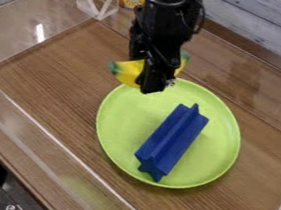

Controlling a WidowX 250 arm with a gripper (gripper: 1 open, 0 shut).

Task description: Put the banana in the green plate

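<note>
The gripper (152,76) is pointing straight down and is clamping the banana (131,70) between narrowly set jaws; the fruit's yellow body and greenish tip are protruding to the left of the dark fingers. The banana is hanging above the far-left rim of the green plate (126,125), partly over the wooden tabletop (38,90) and partly over the plate's edge; whether it is touching the rim cannot be told. Its long axis is running roughly left to right, across the line of the fingers. A long blue block (171,141) is lying diagonally on the plate, occupying its centre and right portion. The bare green area is lying toward the plate's near-left side, directly ahead of the gripper toward the viewer. The coming move is, in judgement, a short carry inward over that bare area, keeping clear of the block, before release.
</note>
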